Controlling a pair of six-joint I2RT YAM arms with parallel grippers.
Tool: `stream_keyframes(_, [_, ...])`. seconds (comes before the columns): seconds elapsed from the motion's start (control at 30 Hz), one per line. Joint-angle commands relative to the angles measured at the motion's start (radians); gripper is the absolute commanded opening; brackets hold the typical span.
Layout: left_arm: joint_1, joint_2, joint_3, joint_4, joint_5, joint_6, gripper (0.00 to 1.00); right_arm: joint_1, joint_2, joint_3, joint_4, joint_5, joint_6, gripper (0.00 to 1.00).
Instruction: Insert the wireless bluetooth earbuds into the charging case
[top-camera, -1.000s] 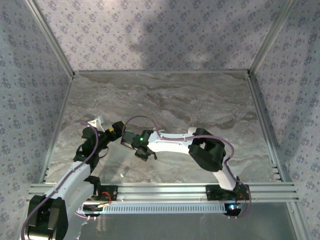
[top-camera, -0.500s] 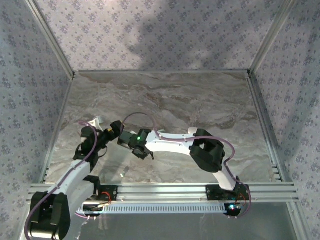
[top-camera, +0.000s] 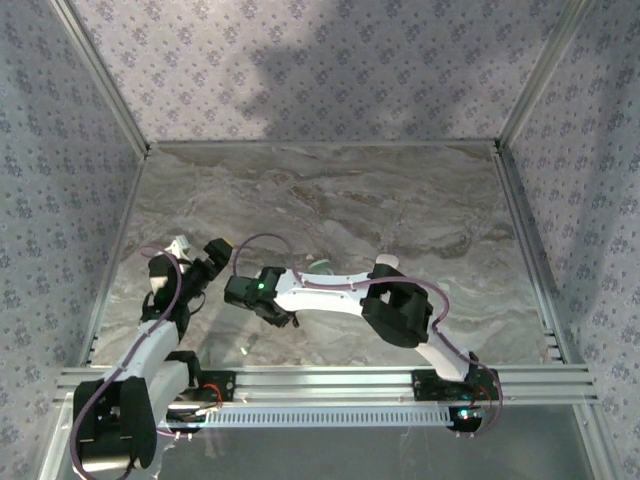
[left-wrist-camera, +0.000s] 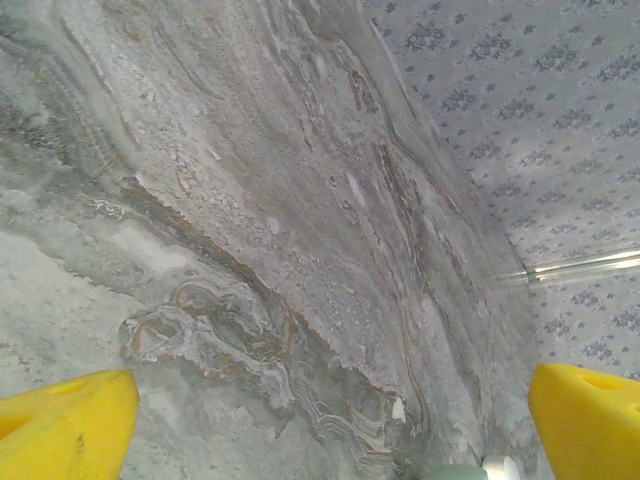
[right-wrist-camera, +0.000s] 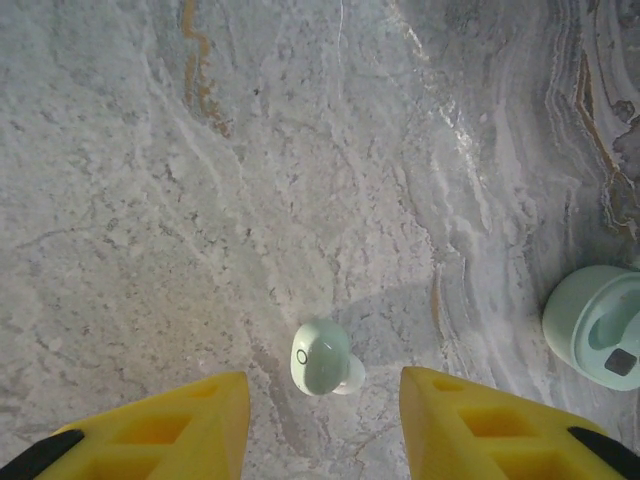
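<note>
Right gripper (right-wrist-camera: 325, 420): I saw its yellow fingers parted, straddling the small pale-mint pebble-like earbud (right-wrist-camera: 320, 358) without touching it.
Earbud place: on the grey marble tabletop (right-wrist-camera: 200, 150), apart from the round mint plastic charging case (right-wrist-camera: 598, 325).
Left gripper (left-wrist-camera: 330, 425): wide open, empty.
Risk: I judged an off-centre pinch could squirt the rounded bud further from the case.

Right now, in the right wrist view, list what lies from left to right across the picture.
first yellow finger → mint earbud → second yellow finger → mint charging case
</note>
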Motion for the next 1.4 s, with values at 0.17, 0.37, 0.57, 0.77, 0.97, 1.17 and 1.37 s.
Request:
stream_keyframes(0.17, [0.011,-0.038,-0.003,0.012,0.031,-0.017,1.0,0.02,0.062,0.066,-0.075,0.039,0.021,0.41])
stream_keyframes(0.37, [0.011,-0.038,-0.003,0.014,0.031,-0.016,1.0,0.021,0.085,0.08,-0.086,0.053,0.024,0.4])
stream_keyframes(0.57, [0.011,-0.035,-0.003,0.017,0.031,-0.016,1.0,0.023,0.096,0.09,-0.091,0.06,0.027,0.4])
stream_keyframes(0.77, [0.01,-0.033,-0.003,0.02,0.032,-0.017,1.0,0.023,0.107,0.103,-0.099,0.064,0.025,0.39])
stream_keyframes(0.97, [0.011,-0.032,-0.004,0.024,0.035,-0.018,1.0,0.023,0.119,0.106,-0.1,0.063,0.03,0.37])
stream_keyframes(1.17, [0.011,-0.033,-0.004,0.024,0.037,-0.017,1.0,0.021,0.129,0.111,-0.101,0.056,0.035,0.35])
stream_keyframes(1.37, [0.011,-0.032,-0.005,0.026,0.038,-0.019,1.0,0.018,0.136,0.115,-0.106,0.053,0.039,0.33])
